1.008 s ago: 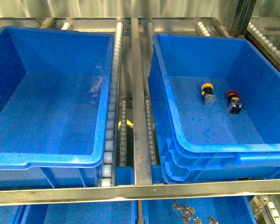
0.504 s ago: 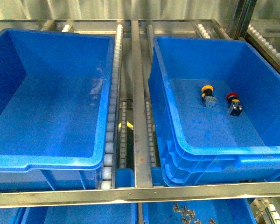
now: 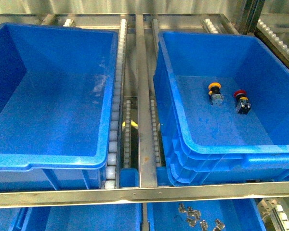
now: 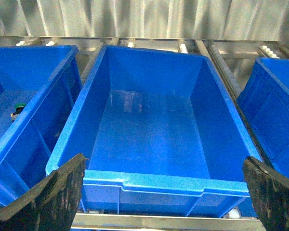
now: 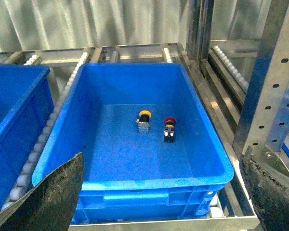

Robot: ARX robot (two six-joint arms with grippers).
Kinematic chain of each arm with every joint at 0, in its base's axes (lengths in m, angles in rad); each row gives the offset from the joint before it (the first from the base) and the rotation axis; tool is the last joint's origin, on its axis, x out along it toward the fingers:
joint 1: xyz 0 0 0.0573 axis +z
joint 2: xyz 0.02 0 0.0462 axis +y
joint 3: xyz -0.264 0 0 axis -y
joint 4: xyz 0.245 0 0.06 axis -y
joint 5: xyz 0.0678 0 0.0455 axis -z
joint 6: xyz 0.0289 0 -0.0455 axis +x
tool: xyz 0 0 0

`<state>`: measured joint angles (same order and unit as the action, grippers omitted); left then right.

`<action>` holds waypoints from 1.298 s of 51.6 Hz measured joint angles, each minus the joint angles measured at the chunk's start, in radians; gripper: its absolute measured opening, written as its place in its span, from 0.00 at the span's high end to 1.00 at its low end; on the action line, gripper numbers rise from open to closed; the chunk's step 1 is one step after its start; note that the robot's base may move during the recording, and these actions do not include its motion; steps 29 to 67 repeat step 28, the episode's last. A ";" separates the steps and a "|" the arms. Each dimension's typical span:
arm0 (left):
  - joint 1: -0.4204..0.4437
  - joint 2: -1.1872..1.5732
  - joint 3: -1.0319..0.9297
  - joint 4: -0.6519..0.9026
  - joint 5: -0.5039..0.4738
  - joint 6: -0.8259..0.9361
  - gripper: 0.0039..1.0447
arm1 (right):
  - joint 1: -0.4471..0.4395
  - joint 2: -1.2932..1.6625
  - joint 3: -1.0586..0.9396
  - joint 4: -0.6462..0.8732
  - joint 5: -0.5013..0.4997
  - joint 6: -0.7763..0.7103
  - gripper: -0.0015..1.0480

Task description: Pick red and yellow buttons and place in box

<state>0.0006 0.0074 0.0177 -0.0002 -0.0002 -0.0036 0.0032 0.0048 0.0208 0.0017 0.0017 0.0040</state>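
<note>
The box (image 3: 183,139) is the blue tote on the right of the rack. A yellow button (image 3: 215,91) and a red button (image 3: 241,99) lie side by side on its floor. The right wrist view shows the same box (image 5: 135,183) with the yellow button (image 5: 144,120) and the red button (image 5: 169,129). My right gripper (image 5: 163,192) is open and empty in front of the box's near rim. My left gripper (image 4: 163,192) is open and empty in front of the empty blue tote (image 4: 154,180). Neither gripper shows in the front view.
The empty tote (image 3: 48,161) stands left of a metal rail (image 3: 144,120) and roller tracks (image 3: 116,110). A metal bar (image 3: 135,195) crosses in front. A lower tray holds small metal parts (image 3: 197,221). Another tote holds a green-capped switch (image 4: 19,108). A rack upright (image 5: 274,72) stands beside the box.
The front view has shifted slightly. The two buttons lie in the same place in the box.
</note>
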 joint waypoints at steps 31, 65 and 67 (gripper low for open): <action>0.000 0.000 0.000 0.000 0.000 0.000 0.07 | 0.000 0.000 0.000 0.000 0.000 0.000 0.07; 0.000 0.000 0.000 0.000 0.000 0.000 0.07 | 0.000 0.000 0.000 0.000 0.000 0.000 0.07; 0.000 0.000 0.000 0.000 0.000 0.000 0.07 | 0.000 0.000 0.000 0.000 0.000 0.000 0.07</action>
